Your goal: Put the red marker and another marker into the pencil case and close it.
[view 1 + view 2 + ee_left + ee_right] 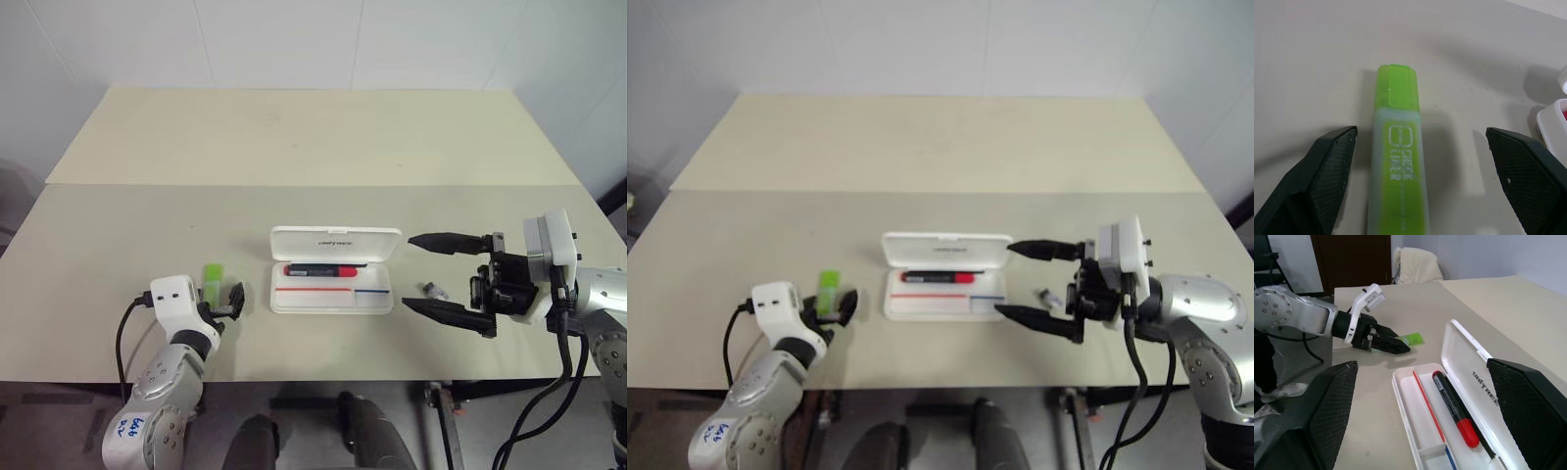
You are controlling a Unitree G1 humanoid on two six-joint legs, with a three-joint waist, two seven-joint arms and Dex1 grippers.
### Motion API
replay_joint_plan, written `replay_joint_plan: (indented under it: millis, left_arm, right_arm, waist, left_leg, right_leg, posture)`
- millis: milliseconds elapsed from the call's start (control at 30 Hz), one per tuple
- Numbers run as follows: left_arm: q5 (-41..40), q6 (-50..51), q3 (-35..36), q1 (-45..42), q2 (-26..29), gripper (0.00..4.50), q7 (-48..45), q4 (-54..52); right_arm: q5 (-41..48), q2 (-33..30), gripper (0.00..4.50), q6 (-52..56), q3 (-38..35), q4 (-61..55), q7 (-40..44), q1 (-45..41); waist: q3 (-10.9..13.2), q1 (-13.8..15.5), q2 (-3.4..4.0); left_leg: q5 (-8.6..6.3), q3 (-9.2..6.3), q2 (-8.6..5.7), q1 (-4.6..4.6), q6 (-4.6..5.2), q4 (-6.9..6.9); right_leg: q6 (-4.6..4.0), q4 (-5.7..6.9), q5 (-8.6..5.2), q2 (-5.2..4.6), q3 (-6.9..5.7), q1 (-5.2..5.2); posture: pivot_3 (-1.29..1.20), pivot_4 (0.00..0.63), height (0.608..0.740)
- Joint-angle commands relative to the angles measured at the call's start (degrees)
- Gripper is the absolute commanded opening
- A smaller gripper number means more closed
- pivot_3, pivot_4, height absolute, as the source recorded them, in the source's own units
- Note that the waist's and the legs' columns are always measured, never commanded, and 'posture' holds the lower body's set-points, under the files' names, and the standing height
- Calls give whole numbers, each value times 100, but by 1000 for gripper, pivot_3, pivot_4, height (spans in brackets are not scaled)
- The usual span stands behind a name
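- The pale beige table is your work surface; everything for the task lies along its near half.
- The white hard-plastic rectangular pencil case sits at the centre with its hinged lid standing open. Leave it there: the tray mouth is fully free for a drop-in.
- The right gripper hangs level just beside the case's right end, jaws spread wide and empty. Judgement: keep it parked until the lid step, so it does not nudge the case.
- The left gripper is the working tool, low over the table to the left of the case, fingers wide apart and holding nothing.
- The slim black-barrelled marker with the red cap already lies inside the tray along the hinge side, so that half reads as done.
- The flat lime-green highlighter lies on the table, well apart from the case, between the left fingers but nearer one than the other.
- Step in hand, as judged: grasp the highlighter. Shift sideways so it sits midway, settle the tips to the table, then close across the flat barrel below the cap, not on it.
- Risk: an off-centre close may push it askew.
- A tiny grey piece lies right of the case; ignore it.
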Motion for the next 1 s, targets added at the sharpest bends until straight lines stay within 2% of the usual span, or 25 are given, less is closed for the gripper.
replay_joint_plan:
  millis: [33, 133, 300, 367, 433, 633, 767, 900, 1000]
  left_arm:
    - [-4, 264, 155, -116, -30, 4500, 88, 176]
    - [-23, 510, 194, -179, -95, 3887, 149, 152]
    - [61, 573, 143, -227, -116, 2306, 168, 133]
    - [107, 573, 176, -270, -122, 1542, 201, 173]
    - [188, 486, 213, -328, -44, 1105, 187, 233]
    - [371, 91, 370, -815, 652, 1107, -182, 466]
    - [290, -216, 578, -1339, 1197, 1107, -587, 606]
    - [-12, -576, 752, -1986, 1861, 1107, -1389, 718]
    - [-513, -687, 796, -2604, 2441, 1107, -2298, 864]
  right_arm:
    - [-47, 24, 4456, -162, 80, -13, -76, -102]
    - [-90, 25, 4500, -202, 147, 3, -131, -137]
    - [-141, 8, 4500, -282, 171, 34, -149, -121]
    - [-149, 1, 4500, -308, 171, 51, -143, -118]
    - [-165, -1, 4500, -342, 176, 65, -134, -111]
    - [-212, 13, 4500, -398, 207, 95, -139, -129]
    - [-124, 16, 4500, -427, 149, 57, -132, -87]
    - [41, 44, 4500, -503, 42, -30, -10, 60]
    - [9, 72, 4500, -567, 71, -55, -49, 125]
  waist:
    - [-1, -8, -1]
    - [-1, -51, -1]
    - [-3, -59, 0]
    - [-3, -51, 1]
    - [-3, -43, 1]
    - [-1, -34, -4]
    - [1, -90, -7]
    - [1, -66, -7]
    - [2, -36, -7]
  left_leg:
    - [0, 0, 0, 1, 1, 1]
    - [1, 0, -3, 4, 2, 1]
    - [1, -6, -3, 7, 1, 2]
    - [1, -7, -4, 1, 1, 0]
    - [-1, -6, -5, -1, -2, -1]
    - [2, -14, -4, 3, 4, 0]
    - [1, -68, 4, -12, 2, -8]
    - [-9, -62, 6, -15, -15, -23]
    - [-21, -62, 6, -27, -33, -23]
  right_leg:
    - [-1, 1, 2, 0, 1, 0]
    - [-3, -3, 8, 5, 7, 4]
    - [2, -21, 10, 10, 8, 5]
    - [0, -37, 15, 9, 9, 7]
    - [2, -45, 16, 8, 13, 10]
    - [1, -53, 31, 19, 14, 11]
    - [0, -147, 93, 73, 20, 15]
    - [-7, -136, 87, 74, 30, 5]
    - [52, -78, 104, 73, 32, -33]
  posture:
    - [0, 150, 740]
    - [0, 150, 740]
    - [0, 150, 740]
    - [0, 150, 740]
    - [0, 150, 740]
    - [0, 150, 740]
    - [0, 150, 740]
    - [0, 150, 740]
    - [0, 150, 740]
